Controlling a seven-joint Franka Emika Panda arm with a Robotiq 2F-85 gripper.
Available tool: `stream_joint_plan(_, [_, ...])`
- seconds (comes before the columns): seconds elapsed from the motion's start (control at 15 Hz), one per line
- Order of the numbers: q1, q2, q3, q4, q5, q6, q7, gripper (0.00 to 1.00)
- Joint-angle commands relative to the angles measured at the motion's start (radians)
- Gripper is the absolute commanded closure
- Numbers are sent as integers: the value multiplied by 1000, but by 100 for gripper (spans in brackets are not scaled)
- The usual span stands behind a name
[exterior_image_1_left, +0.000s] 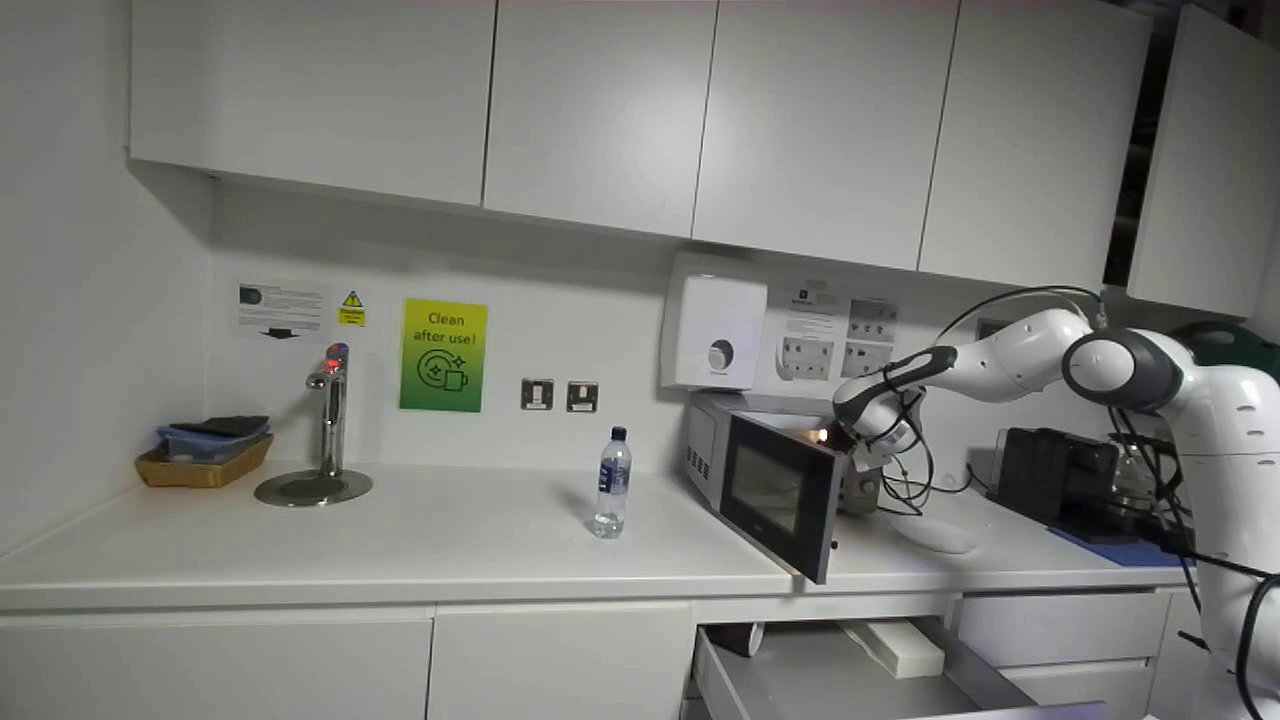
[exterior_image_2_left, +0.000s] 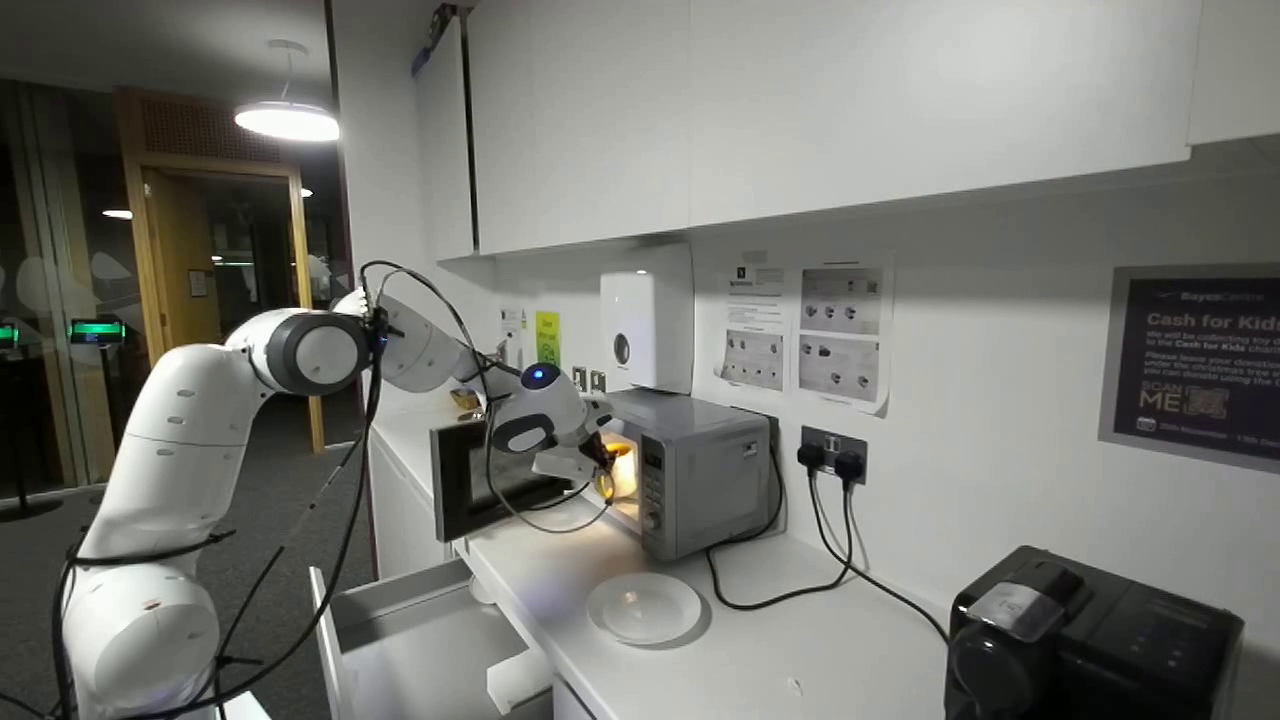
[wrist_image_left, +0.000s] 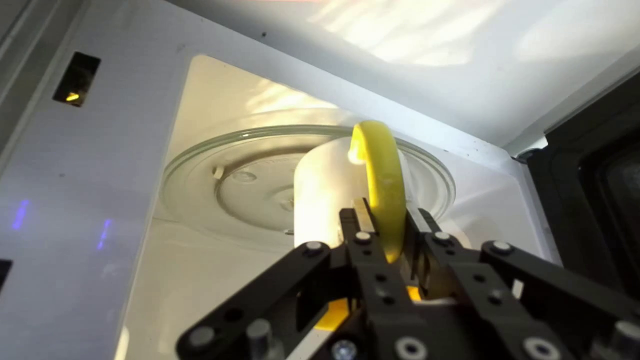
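A white mug with a thick yellow handle is inside the lit microwave. My gripper is shut on that handle, one finger on each side of it. Behind the mug in the wrist view lies the round glass turntable; whether the mug touches it I cannot tell. Yellow patches show low down between the gripper links, near the mug's other end. The mug glows at the microwave's opening in an exterior view, partly covered by the wrist. In an exterior view, the swung-out microwave door partly hides the gripper.
A white plate lies on the counter beside the microwave. Below it a drawer is pulled out, with a white box inside. A water bottle stands past the door. Loose cables and a black coffee machine are nearby.
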Motion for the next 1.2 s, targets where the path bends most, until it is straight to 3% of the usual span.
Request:
stream_joint_plan(0.0, [4, 24, 3, 55, 10, 21, 20, 96])
stream_joint_plan(1.13, [9, 56, -6, 102, 2, 8, 61, 96])
